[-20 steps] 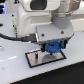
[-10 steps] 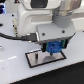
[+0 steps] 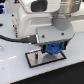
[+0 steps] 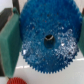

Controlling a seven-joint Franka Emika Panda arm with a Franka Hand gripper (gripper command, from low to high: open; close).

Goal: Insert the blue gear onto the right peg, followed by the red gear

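White table (image 3: 12,67) | end effector (image 3: 52,50) grips blue gear (image 4: 47,37) | red gear (image 4: 19,80) nearby

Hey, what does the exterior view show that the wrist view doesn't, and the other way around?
Only the exterior view shows the white robot arm and the black-rimmed grey plate on the white table beneath the gripper. Only the wrist view shows the blue gear's teeth and centre hole close up, one of the fingers pressed against its edge, and part of the red gear lying beyond it. Both show the blue gear held in the gripper. One dark peg is clear on the plate in the exterior view.
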